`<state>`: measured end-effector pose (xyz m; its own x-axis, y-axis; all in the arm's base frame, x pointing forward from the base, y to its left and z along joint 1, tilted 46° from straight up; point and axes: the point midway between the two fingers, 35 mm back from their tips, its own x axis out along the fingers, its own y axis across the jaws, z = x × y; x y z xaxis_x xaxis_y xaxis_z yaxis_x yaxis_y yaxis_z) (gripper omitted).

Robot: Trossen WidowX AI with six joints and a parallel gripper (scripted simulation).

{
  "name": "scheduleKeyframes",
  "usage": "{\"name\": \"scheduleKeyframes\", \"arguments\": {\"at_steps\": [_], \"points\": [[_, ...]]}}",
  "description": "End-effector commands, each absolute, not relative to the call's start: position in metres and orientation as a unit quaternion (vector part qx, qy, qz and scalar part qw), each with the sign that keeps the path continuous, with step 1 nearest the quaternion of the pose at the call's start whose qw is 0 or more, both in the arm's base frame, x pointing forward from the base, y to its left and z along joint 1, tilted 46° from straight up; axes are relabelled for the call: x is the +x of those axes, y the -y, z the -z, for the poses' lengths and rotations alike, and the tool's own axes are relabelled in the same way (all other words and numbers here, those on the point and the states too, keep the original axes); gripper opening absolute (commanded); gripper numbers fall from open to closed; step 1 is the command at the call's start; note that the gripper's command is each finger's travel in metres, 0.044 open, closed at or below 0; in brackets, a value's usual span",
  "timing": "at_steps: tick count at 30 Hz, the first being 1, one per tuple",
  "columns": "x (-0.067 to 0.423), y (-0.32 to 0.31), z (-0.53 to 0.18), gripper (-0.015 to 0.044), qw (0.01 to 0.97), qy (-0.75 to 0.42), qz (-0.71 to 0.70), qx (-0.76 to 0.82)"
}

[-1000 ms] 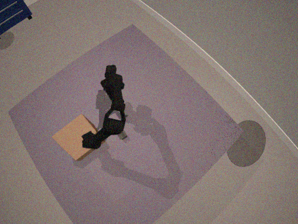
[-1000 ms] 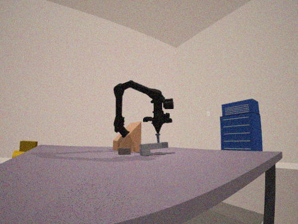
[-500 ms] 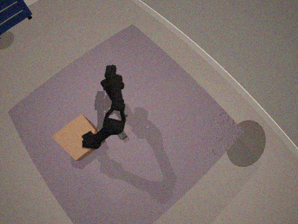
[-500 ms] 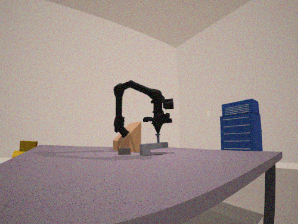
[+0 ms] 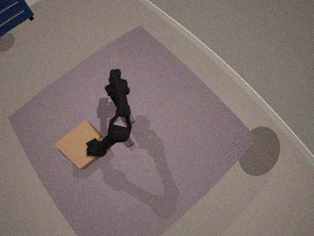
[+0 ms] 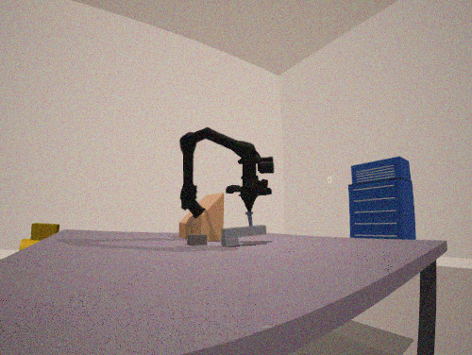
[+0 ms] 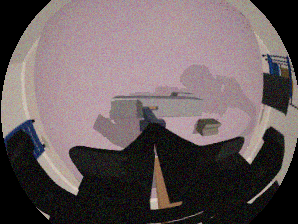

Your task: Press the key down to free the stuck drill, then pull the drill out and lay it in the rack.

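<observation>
The black arm (image 6: 214,137) is shown arched over the purple counter (image 6: 283,283), with the gripper (image 6: 248,208) pointed straight down. The gripper is clenched, its fingers drawn together to a narrow tip with nothing between them. That tip stands directly over a short upright grey stub (image 6: 249,218), taken to be the key; whether the two touch cannot be told. The stub rises from a low grey fixture (image 6: 245,231) lying on the counter. A small separate grey block (image 6: 196,239) rests just beside the fixture's near end. The drill itself cannot be made out at this resolution. A tan wedge-shaped block (image 6: 212,217) is seen behind the fixture, at the foot of the arm; from above it appears as a tan square (image 5: 75,144) partly covered by the arm. A blue tool cabinet (image 6: 382,198) stands by the far wall, well apart from the counter.
</observation>
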<state>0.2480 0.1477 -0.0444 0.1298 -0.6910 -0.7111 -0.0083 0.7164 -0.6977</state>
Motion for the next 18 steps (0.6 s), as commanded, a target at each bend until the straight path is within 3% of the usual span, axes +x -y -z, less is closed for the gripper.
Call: {"name": "scheduleKeyframes", "arguments": {"at_steps": [1, 18], "points": [[0.2436, -0.1454, 0.0451, 0.0, 0.693, -0.614, 0.248, -0.286], [0.2509, -0.142, 0.0512, 0.0, 0.693, -0.614, 0.248, -0.286]]}}
